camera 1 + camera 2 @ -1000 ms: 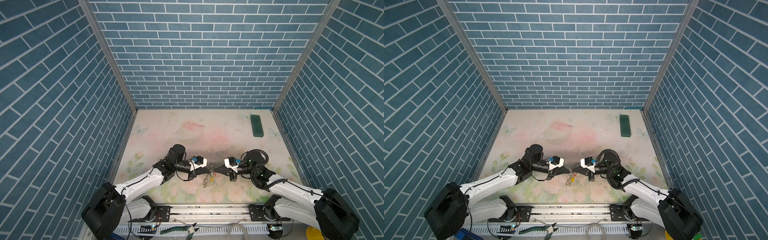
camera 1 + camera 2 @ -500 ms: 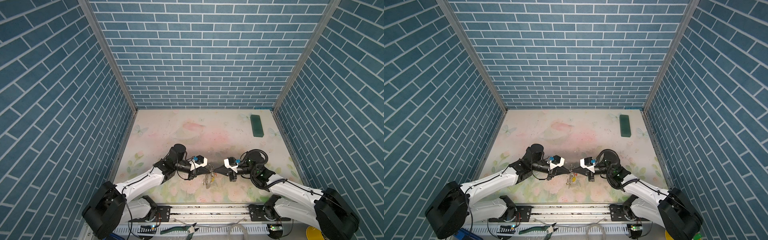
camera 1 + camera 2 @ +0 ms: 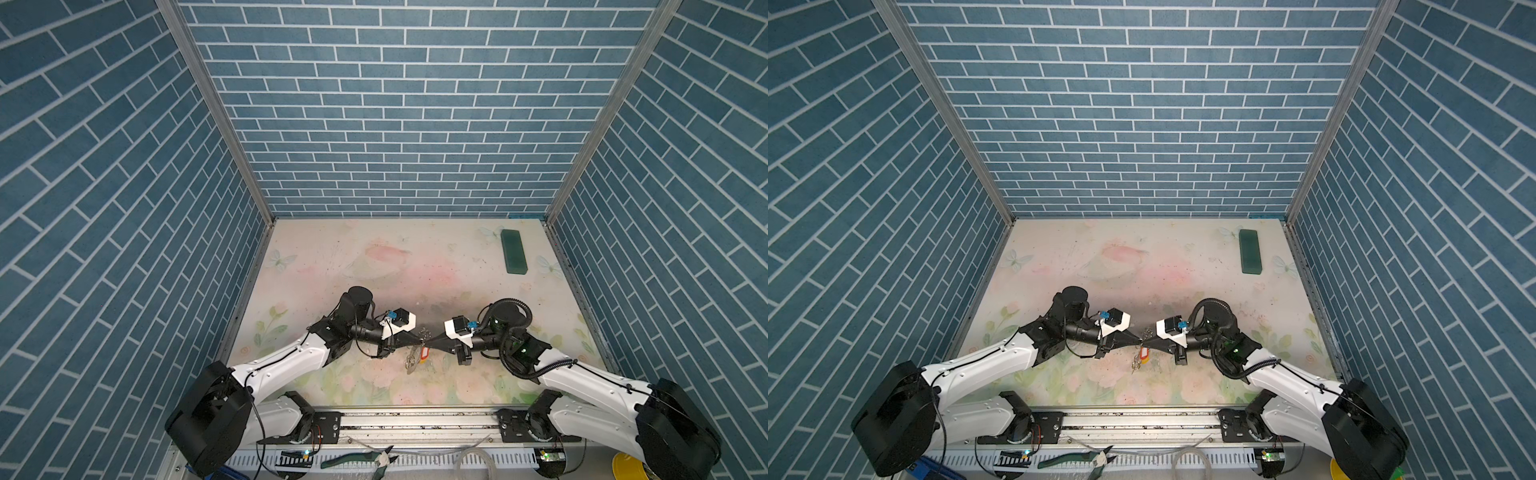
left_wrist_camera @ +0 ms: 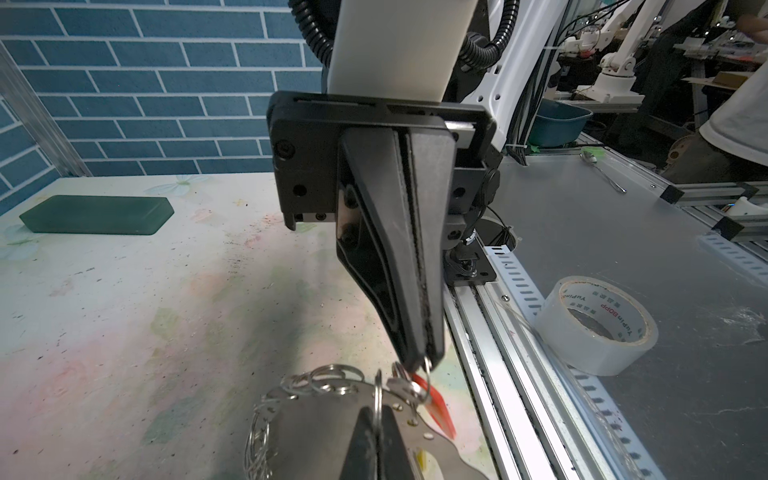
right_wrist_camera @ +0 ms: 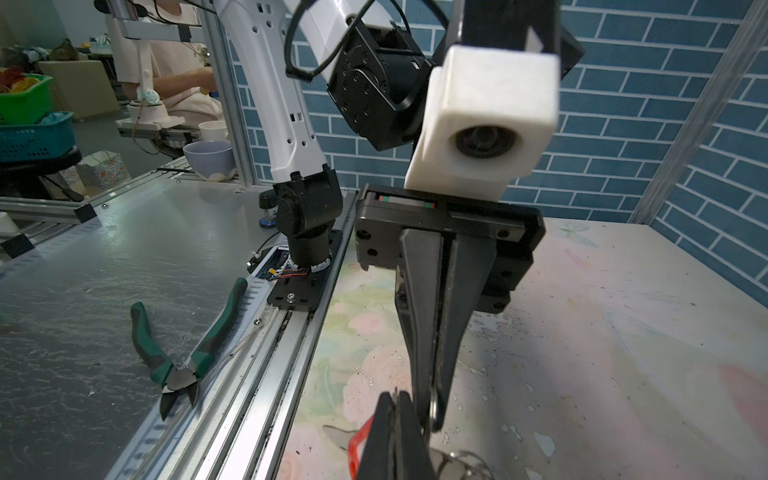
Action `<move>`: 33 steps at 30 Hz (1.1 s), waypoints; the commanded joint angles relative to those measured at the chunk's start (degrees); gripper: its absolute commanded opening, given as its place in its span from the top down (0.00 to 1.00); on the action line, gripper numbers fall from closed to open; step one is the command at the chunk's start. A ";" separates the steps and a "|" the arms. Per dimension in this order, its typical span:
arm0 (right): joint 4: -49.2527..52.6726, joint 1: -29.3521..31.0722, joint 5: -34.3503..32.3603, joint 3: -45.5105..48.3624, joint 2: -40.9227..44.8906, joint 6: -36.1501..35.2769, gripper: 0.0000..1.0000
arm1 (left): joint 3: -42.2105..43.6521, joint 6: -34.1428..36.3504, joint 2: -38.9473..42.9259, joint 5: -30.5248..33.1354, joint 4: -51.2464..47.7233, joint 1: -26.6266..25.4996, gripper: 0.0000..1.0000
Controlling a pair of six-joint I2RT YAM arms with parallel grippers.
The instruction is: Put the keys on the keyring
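Meeting tip to tip above the near middle of the desk (image 3: 374, 257): left hand (image 3: 417, 341) and right hand (image 3: 430, 343), each reaching in from its own side.

Left hand closed, pinching a silver ring at the rim of the keyring (image 4: 328, 419). The flat grey plate hangs under its fingers, with wire clips (image 4: 324, 380) bunched along the edge.

Right hand closed on a small wire loop at the head of the red key (image 4: 438, 409), which dangles just beside the plate.

Yellow key (image 3: 1144, 360): only a speck under the red one in a top view. Cannot tell whether either key is on the plate.

Dark green block (image 3: 514, 252) far right, well apart. Pliers (image 5: 178, 353) on grey metal past the near rail.
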State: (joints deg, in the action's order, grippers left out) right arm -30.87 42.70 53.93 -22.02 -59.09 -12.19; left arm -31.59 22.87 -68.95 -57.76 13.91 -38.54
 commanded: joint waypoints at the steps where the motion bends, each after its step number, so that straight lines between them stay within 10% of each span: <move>1: 2.69 -0.61 -2.01 -1.30 3.26 -4.31 1.00 | 0.82 2.32 1.09 -0.55 -0.09 -0.06 1.00; 33: 3.19 -0.18 -0.20 -3.20 1.88 -5.50 1.00 | -0.71 2.62 0.12 -1.29 -2.62 -0.13 1.00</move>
State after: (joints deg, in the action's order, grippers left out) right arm -26.20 42.13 51.27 -22.02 -56.77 -15.38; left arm -31.44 25.50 -68.38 -58.39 12.86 -38.54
